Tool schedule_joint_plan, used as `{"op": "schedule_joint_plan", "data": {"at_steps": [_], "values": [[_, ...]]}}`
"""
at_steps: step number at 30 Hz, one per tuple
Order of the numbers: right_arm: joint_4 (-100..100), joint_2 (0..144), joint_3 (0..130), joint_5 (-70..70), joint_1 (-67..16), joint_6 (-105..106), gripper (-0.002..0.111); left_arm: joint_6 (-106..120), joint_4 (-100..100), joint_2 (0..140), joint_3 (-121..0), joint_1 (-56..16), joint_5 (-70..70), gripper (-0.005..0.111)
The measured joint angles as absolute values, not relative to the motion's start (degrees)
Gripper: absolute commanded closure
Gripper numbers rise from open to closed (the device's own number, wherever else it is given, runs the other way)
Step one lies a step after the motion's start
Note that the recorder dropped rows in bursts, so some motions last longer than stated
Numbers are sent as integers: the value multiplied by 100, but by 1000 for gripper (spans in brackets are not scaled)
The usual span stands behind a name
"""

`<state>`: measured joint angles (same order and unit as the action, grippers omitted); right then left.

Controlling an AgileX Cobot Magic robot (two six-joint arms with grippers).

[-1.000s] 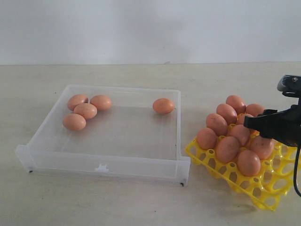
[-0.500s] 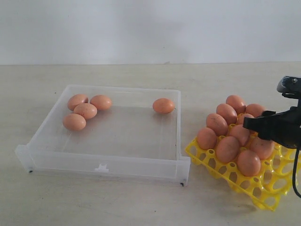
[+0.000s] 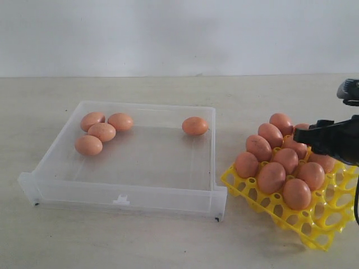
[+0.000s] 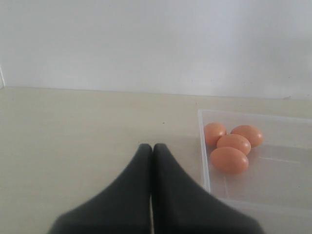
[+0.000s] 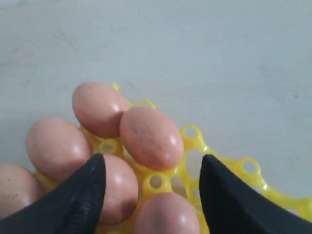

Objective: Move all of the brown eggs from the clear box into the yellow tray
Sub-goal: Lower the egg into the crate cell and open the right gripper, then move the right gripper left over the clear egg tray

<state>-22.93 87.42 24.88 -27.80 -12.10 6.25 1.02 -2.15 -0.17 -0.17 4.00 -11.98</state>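
The clear box [image 3: 56, 168] holds a cluster of brown eggs [image 3: 101, 131] at its far left and a single egg [image 3: 194, 125] at its far right. Several more eggs [image 3: 271, 177] sit in the yellow tray [image 3: 314, 224] on the right. My right gripper [image 3: 305, 136] hovers over the tray's far side, open with nothing between its fingers; in the right wrist view the fingers [image 5: 80, 192] straddle eggs [image 5: 151, 137] seated in the yellow tray [image 5: 234, 165]. My left gripper [image 4: 151, 148] is shut and empty over bare table, beside the clear box [image 4: 203, 156] with its egg cluster [image 4: 229, 159].
A pale wall runs behind the beige table [image 3: 168, 241]. The left arm is out of the exterior view. Yellow cups at the tray's near right corner hold no eggs.
My right gripper has risen slightly over the tray's far side, uncovering an egg there. The eggs in the box have not moved.
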Motion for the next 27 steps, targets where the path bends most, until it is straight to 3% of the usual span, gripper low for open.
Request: {"op": "schedule_joint_plan", "data": {"at_steps": [7,11,14,18,24,27], "values": [[-2601,7755,2488,-2449,-1210,941,53,102,-215,-17,-17,400,-1198,111],[-2610,6995,2610,-1718,-1210,1053,53,102,-215,-17,-17,400,-1198,111],[-2610,6869,3387,-800,-1626,1588,53,102,-215,-17,-17,400,-1198,111],[-2569,7635,4993,292,-2827,2080,53,102,-215,-17,-17,400,-1198,111],[-2460,9131,6833,1442,-3571,2192,53,102,-215,-17,-17,400,-1198,111],[-1845,10346,8251,2744,-3960,2239,53,102,-215,-17,-17,400,-1198,111]]}}
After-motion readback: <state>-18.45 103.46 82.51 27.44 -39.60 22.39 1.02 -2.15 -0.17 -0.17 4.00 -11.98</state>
